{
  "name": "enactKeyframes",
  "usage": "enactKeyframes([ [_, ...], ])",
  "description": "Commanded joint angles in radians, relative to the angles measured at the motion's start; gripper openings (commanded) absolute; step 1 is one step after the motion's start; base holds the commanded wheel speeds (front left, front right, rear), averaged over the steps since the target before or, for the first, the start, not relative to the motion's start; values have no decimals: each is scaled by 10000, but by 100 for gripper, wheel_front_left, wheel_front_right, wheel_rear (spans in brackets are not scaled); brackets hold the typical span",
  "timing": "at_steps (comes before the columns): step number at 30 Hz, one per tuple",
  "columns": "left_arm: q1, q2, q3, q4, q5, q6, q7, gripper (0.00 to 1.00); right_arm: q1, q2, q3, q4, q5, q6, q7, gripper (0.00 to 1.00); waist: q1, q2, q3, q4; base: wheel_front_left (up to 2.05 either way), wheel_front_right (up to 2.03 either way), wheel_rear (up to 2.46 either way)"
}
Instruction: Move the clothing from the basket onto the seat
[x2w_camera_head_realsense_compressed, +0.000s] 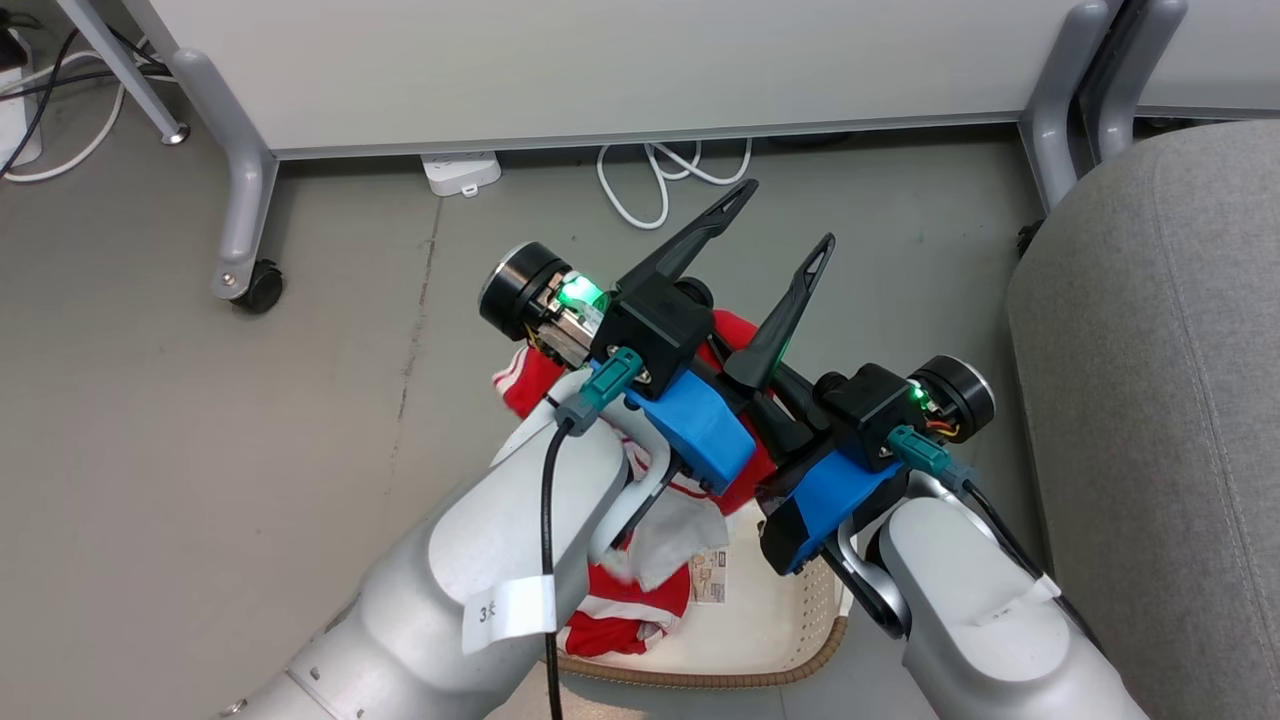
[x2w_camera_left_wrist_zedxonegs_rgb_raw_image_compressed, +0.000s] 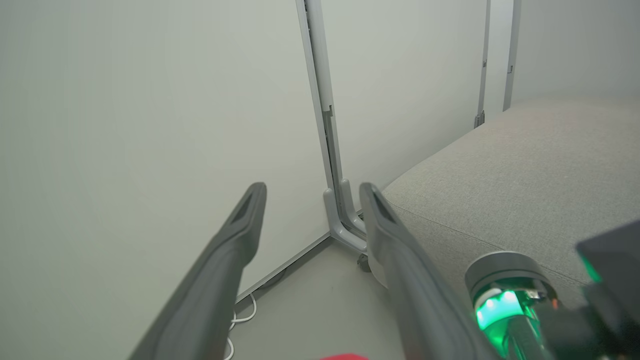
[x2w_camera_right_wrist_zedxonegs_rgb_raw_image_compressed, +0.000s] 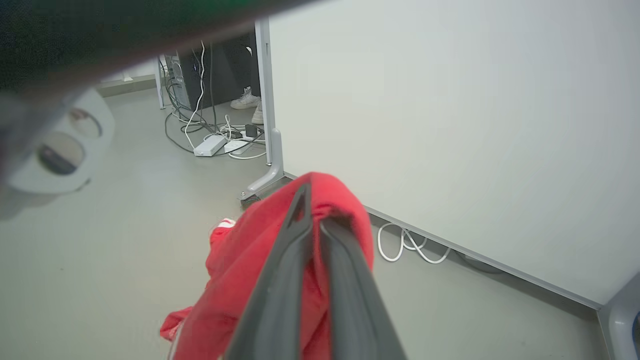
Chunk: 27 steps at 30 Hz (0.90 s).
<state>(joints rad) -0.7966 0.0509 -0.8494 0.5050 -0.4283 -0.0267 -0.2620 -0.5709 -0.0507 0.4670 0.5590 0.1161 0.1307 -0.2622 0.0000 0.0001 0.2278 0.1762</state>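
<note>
My right gripper (x2w_camera_right_wrist_zedxonegs_rgb_raw_image_compressed: 314, 212) was clamped tight on a soft bright red fabric garment (x2w_camera_right_wrist_zedxonegs_rgb_raw_image_compressed: 235, 270); my left gripper (x2w_camera_left_wrist_zedxonegs_rgb_raw_image_compressed: 311, 192) stood wide apart, empty.

The left forearm (x2w_camera_head_realsense_compressed: 500, 570) and right forearm (x2w_camera_head_realsense_compressed: 960, 590) rise side by side over the basket (x2w_camera_head_realsense_compressed: 800, 655), wrists close together. The left claw (x2w_camera_head_realsense_compressed: 789, 213) is held above the basket, its fingers spread apart and empty. The right claw (x2w_camera_right_wrist_zedxonegs_rgb_raw_image_compressed: 314, 215), just beneath it, is pinched tight on red clothing (x2w_camera_right_wrist_zedxonegs_rgb_raw_image_compressed: 240, 265) hanging above the basket.
</note>
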Motion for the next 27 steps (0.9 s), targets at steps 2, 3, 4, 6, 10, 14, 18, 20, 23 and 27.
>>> enactKeyframes([
  [2,-78,-9,85,-11,63,15,-45,100,-143,5,-31,-22,49,1,-42,0,0,-1,15,-30,0,0,0],
  [3,-75,-9,96,2,57,12,-45,100,-144,5,-35,-31,52,1,-42,0,0,-1,20,-46,0,0,0],
  [4,-76,-9,104,16,65,7,-45,100,-141,5,-47,-38,54,1,-42,0,0,-1,24,-63,0,0,0],
  [6,-74,-9,122,40,91,-5,-45,100,-127,5,-76,-55,79,1,-42,0,0,-1,32,-104,0,0,0],
  [10,-52,-9,163,97,154,-9,-43,100,-101,6,-202,-78,53,3,-42,0,0,-1,63,-234,0,0,0],
  [14,1,-11,207,169,261,-35,-39,100,-72,6,-356,-91,-18,1,-42,0,0,-1,117,-466,0,0,0],
  [18,29,-9,279,258,366,-65,-39,100,-31,4,-554,-177,-31,1,-42,0,0,-1,210,-789,0,0,0],
  [20,32,-6,341,316,443,-97,-37,100,6,6,-668,-238,-60,1,-42,0,0,-1,259,-981,0,0,0],
  [23,70,-9,426,408,538,-166,-37,100,70,6,-788,-351,-87,1,-42,0,0,-1,324,-1328,0,0,0],
  [27,118,-4,507,513,669,-244,-39,100,169,4,-1012,-507,-135,1,-42,0,0,-1,374,-1832,0,0,0],
])
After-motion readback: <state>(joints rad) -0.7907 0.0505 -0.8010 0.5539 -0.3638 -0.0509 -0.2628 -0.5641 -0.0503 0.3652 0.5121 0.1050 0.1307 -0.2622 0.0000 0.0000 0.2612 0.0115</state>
